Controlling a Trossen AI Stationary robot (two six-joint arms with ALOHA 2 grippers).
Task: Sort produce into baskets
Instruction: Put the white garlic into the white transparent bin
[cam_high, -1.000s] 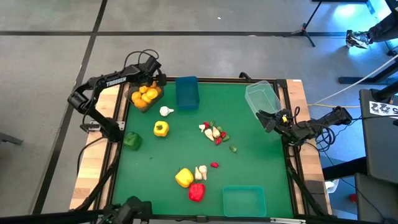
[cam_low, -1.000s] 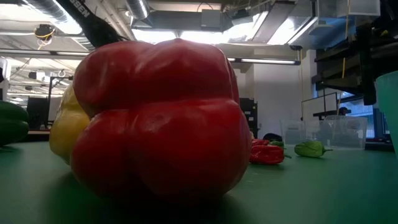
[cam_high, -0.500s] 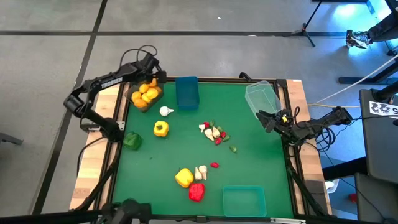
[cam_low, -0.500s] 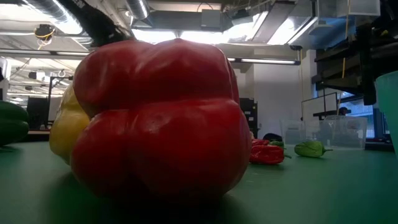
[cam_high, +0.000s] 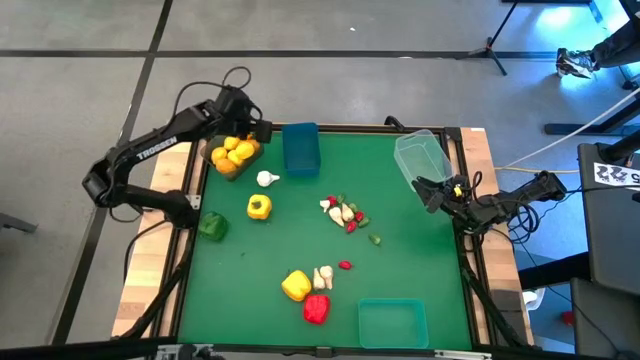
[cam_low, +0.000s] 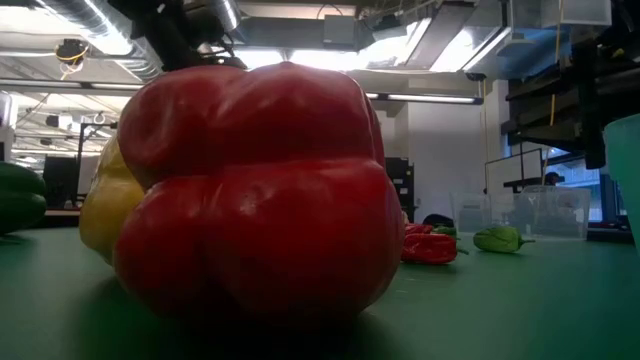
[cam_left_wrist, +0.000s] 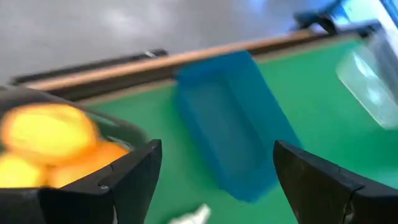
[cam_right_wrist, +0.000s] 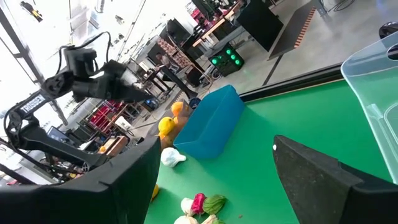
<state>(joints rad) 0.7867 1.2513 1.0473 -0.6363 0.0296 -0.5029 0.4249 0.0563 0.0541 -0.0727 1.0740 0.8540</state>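
Note:
My left gripper (cam_high: 256, 124) is open and empty, above the far end of the dark grey basket (cam_high: 222, 166), which holds several yellow-orange fruits (cam_high: 234, 152) (cam_left_wrist: 43, 134). My right gripper (cam_high: 428, 190) is open and empty at the table's right edge, beside the clear basket (cam_high: 421, 155). The blue basket (cam_high: 300, 148) stands at the far edge, the teal basket (cam_high: 392, 322) at the near edge. On the mat lie a garlic piece (cam_high: 266, 179), two yellow peppers (cam_high: 259, 207) (cam_high: 295, 285), a green pepper (cam_high: 211, 226) and a red pepper (cam_high: 316, 308) (cam_low: 250, 190).
A cluster of garlic pieces and small red and green bits (cam_high: 345, 212) lies mid-table. More garlic (cam_high: 323, 275), a red bit (cam_high: 345, 265) and a green bit (cam_high: 375, 239) lie nearby. Wooden rails (cam_high: 478, 160) border the green mat. Bare mat lies between the cluster and the right edge.
My left arm has swung its elbow out toward the table's left edge, while its gripper stays open over the far end of the dark grey basket. The produce and the baskets have not moved.

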